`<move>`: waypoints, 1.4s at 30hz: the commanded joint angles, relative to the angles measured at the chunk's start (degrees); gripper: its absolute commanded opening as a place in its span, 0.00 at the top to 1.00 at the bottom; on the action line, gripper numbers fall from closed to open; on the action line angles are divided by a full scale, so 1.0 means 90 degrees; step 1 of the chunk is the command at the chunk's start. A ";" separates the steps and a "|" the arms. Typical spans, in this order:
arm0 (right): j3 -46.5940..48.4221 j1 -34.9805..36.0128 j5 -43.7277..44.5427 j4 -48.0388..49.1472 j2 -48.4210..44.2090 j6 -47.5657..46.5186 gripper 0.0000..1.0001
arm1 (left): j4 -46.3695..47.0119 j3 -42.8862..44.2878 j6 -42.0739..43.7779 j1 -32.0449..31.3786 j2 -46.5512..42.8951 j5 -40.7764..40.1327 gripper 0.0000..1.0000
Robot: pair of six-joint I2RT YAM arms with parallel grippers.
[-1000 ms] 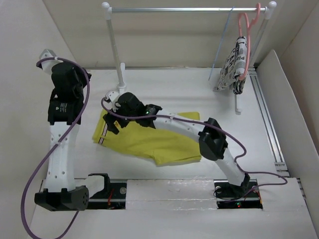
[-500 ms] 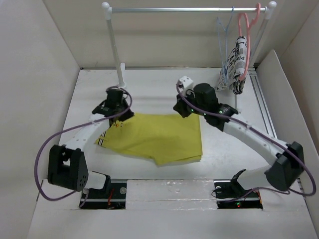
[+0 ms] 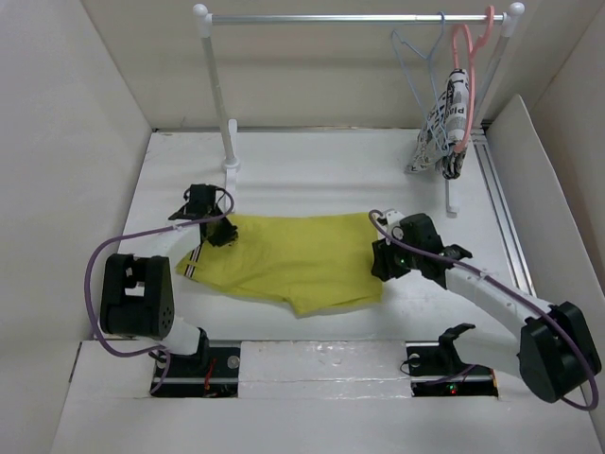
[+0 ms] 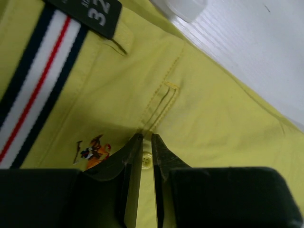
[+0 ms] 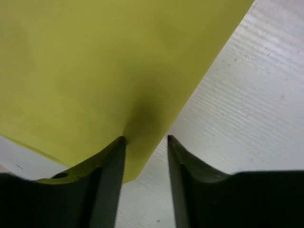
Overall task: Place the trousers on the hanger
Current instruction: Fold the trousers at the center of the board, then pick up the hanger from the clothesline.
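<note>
The mustard-yellow trousers [image 3: 293,260] lie flat on the white table, the striped waistband [image 3: 194,260] at the left. My left gripper [image 3: 219,235] is down on the waist end. In the left wrist view its jaws [image 4: 147,138] are pinched nearly together on the yellow cloth [image 4: 213,109], a button showing in the slit. My right gripper [image 3: 383,260] is at the trousers' right edge. Its jaws [image 5: 146,138] stand apart, with the cloth's edge [image 5: 95,61] between them. The pale-blue hanger [image 3: 416,61] hangs on the rail at the back right.
The clothes rail [image 3: 350,17] spans the back on two white posts [image 3: 219,95]. A pink hanger [image 3: 463,47] with printed cloth [image 3: 442,123] hangs beside the blue one. A metal track [image 3: 506,218] runs along the right wall. Bare table [image 5: 247,95] lies right of the trousers.
The right arm has left the waistband and come to the trousers' right edge. The left arm has come down onto the waist end. The blue hanger has swung on the rail.
</note>
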 commanded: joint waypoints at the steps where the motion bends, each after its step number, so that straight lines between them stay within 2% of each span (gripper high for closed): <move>1: -0.0314 -0.0115 -0.0250 0.0566 0.0520 -0.0035 0.57 | -0.0227 -0.0157 -0.0013 0.0059 0.0085 -0.0856 0.89; 5: -0.0169 -0.0242 -0.0261 0.0637 0.1097 -0.0212 0.78 | -0.0393 -0.0128 -0.0130 0.0292 -0.0061 -0.1240 0.90; 6: 0.0199 -0.0301 -0.0270 0.0482 0.1302 -0.0473 0.82 | -0.0413 -0.0060 -0.0179 0.0467 -0.0264 -0.1173 0.90; 8: 0.0367 -0.0301 -0.0270 0.0218 0.1304 -0.0534 0.80 | -0.0394 0.0125 -0.0179 0.0469 -0.0363 -0.1124 0.90; 10: 0.1018 -0.0301 -0.0174 -0.0375 0.1109 -0.0768 0.69 | -0.0432 0.0659 -0.0160 0.0469 -0.0617 -0.1075 0.90; 11: 0.1284 -0.0214 -0.0076 -0.0621 0.1012 -0.0836 0.53 | -0.0461 0.0895 -0.0141 0.0343 -0.0676 -0.0988 0.90; 14: 0.2300 -0.0155 0.0042 -0.1471 0.0679 -0.1178 0.24 | -0.0569 0.1891 0.0074 -0.0466 -0.0677 -0.1055 0.90; 16: 0.2807 -0.0233 -0.0006 -0.2006 0.0572 -0.1267 0.19 | -0.0550 0.2486 0.0288 -0.1148 -0.0492 -0.1036 0.91; 18: 0.3627 -0.0388 -0.0084 -0.2282 0.0503 -0.1296 0.18 | -0.0520 0.2820 0.0416 -0.1648 -0.0190 -0.0899 0.93; 19: 0.3911 -0.0389 -0.0162 -0.2457 0.0445 -0.1315 0.22 | -0.0462 0.3063 0.0523 -0.2182 -0.0091 -0.0880 0.95; 20: 0.4194 -0.0389 -0.0230 -0.2507 0.0425 -0.1325 0.41 | -0.0423 0.3143 0.0562 -0.2468 0.0006 -0.0957 0.99; 21: 0.4796 -0.0447 -0.0328 -0.2547 0.0415 -0.1364 0.53 | -0.0423 0.3212 0.0553 -0.2703 0.0239 -0.0977 1.00; 23: 0.5434 -0.0593 -0.0494 -0.2654 0.0483 -0.1413 0.92 | -0.0394 0.3271 0.0466 -0.3161 0.0436 -0.0706 1.00; 25: 0.6420 -0.0749 -0.0573 -0.2800 0.0590 -0.1539 1.00 | -0.0073 0.3029 0.0407 -0.3426 0.0544 -0.0616 1.00; 28: 0.7415 -0.1276 -0.0525 -0.2859 0.0883 -0.1813 1.00 | 0.0114 0.2890 0.0377 -0.3866 0.0642 -0.0430 1.00; 31: 0.7916 -0.2076 -0.0602 -0.2802 0.1361 -0.2008 1.00 | 0.0095 0.2900 0.0387 -0.4023 0.0798 -0.0391 1.00; 34: 0.8005 -0.2654 -0.0544 -0.2500 0.1799 -0.2058 0.70 | 0.0105 0.2861 0.0465 -0.4159 0.0779 -0.0352 1.00; 35: 0.8044 -0.2742 -0.0544 -0.2460 0.1927 -0.2048 0.50 | 0.0114 0.2841 0.0484 -0.4160 0.0759 -0.0391 1.00; 36: 0.8102 -0.2820 -0.0640 -0.2420 0.2083 -0.2067 0.43 | 0.0115 0.2822 0.0485 -0.4160 0.0720 -0.0391 1.00; 38: 0.8316 -0.2821 -0.0769 -0.2527 0.2552 -0.2135 0.34 | 0.0153 0.2715 0.0455 -0.4160 0.0672 -0.0343 1.00; 42: 0.8415 -0.2762 -0.0769 -0.2304 0.3022 -0.2194 0.34 | 0.0212 0.2539 0.0416 -0.4160 0.0603 -0.0196 1.00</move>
